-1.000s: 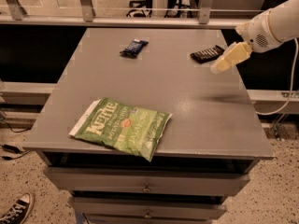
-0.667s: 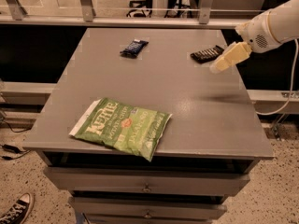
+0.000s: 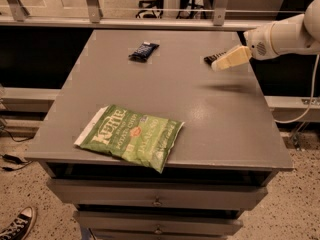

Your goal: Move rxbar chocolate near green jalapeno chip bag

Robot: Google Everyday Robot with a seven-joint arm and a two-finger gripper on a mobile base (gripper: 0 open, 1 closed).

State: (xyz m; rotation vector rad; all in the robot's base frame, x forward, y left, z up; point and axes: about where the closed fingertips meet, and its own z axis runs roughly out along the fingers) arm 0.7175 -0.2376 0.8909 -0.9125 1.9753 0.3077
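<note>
Pincer (image 3: pixel 218 64) above grey tabletop (image 3: pixel 210 121), far right

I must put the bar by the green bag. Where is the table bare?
Bare table lies right of the green jalapeno chip bag, to the edge, and between it and the dark blue wrapper. Crowded only far right: the gripper at the rxbar chocolate.

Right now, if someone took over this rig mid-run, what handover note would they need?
Gripper: at the table's far right, right at the rxbar chocolate and covering one end; grasp not confirmed.
Green jalapeno chip bag: flat at the front left, far from the bar.
Dark blue snack wrapper: far centre, not part of the job.
Done: approach to the bar.
Left: secure the bar, carry it to the front left, set it beside the bag.
</note>
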